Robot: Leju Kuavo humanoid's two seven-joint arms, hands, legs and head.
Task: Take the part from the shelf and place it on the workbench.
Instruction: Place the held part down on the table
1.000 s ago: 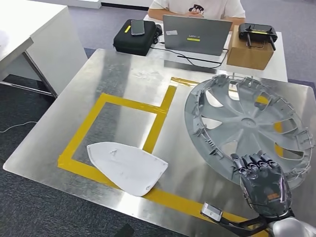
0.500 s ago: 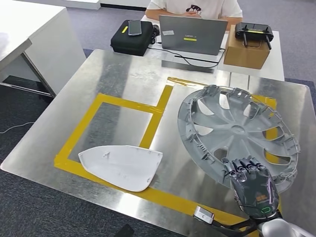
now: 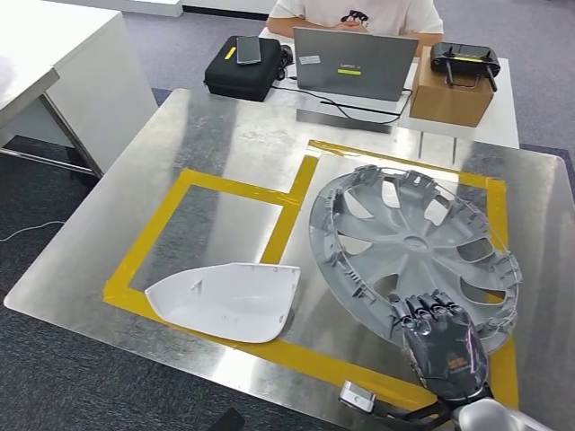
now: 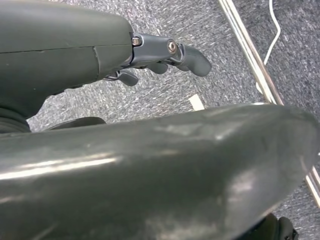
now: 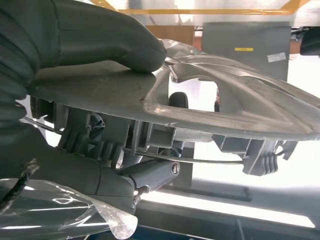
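The part is a grey wheel cover (image 3: pixel 413 242), held over the right side of the metal workbench (image 3: pixel 224 135), inside the right yellow tape frame. My right hand (image 3: pixel 444 346) grips its near rim. In the right wrist view the thumb (image 5: pixel 113 40) presses on one face of the wheel cover (image 5: pixel 234 110) and the fingers (image 5: pixel 151 172) curl under its ribbed rim. I cannot tell whether the far rim touches the workbench. My left hand (image 4: pixel 166 50) hangs above grey carpet, fingers stretched out and holding nothing.
A white curved shell (image 3: pixel 227 301) lies across the near edge of the left yellow tape frame (image 3: pixel 291 202). Behind the workbench a person sits at a laptop (image 3: pixel 356 63), with a black case (image 3: pixel 244 67) and a cardboard box (image 3: pixel 451 94) beside it. A white table (image 3: pixel 61 63) stands at the left.
My right hand has carried the wheel cover to the left and a little nearer, so it now sits further inside the right tape frame. The view has shifted slightly.
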